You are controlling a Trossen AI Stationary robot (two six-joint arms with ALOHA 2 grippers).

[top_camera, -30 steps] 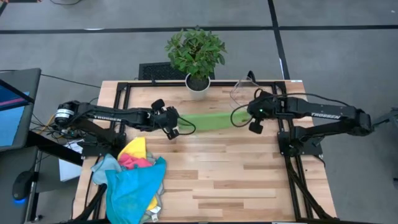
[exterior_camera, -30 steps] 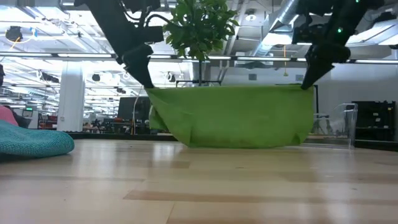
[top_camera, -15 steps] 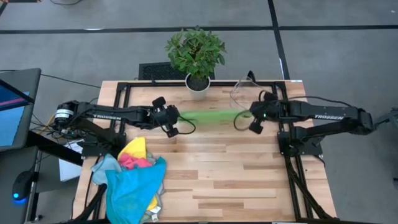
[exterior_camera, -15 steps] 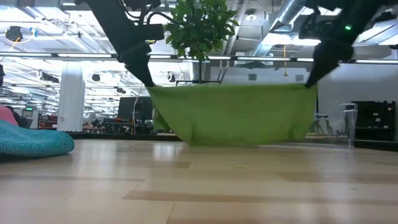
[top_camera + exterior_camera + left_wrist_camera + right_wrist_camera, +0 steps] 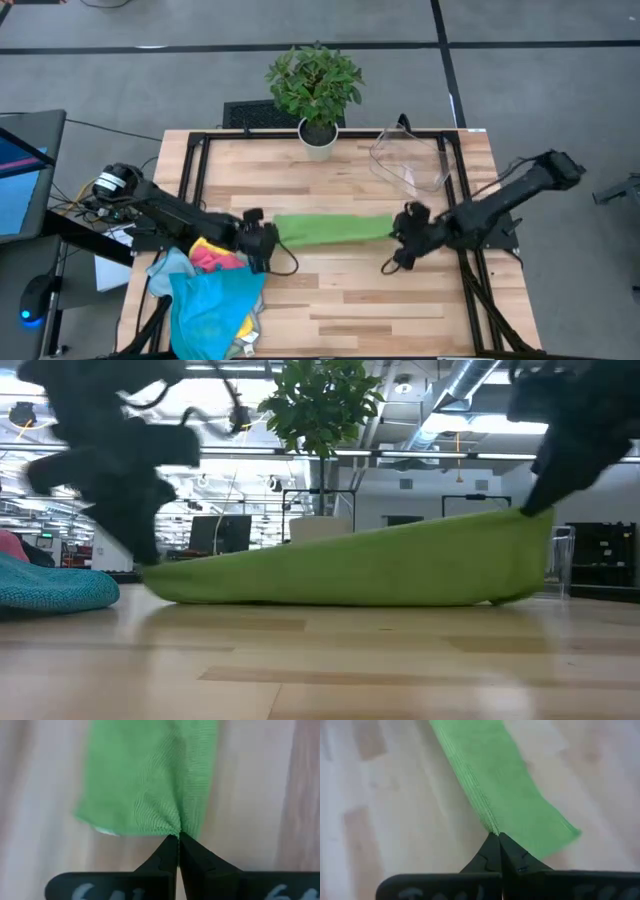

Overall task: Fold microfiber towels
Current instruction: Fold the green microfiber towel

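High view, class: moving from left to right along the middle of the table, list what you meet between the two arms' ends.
Pile of microfiber towels → left gripper → green towel → right gripper.

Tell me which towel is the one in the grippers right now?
The bright green towel, stretched mid-table between the left gripper and right gripper, each shut on one end. The other towels sit bunched in a heap at the table's near-left corner, untouched.
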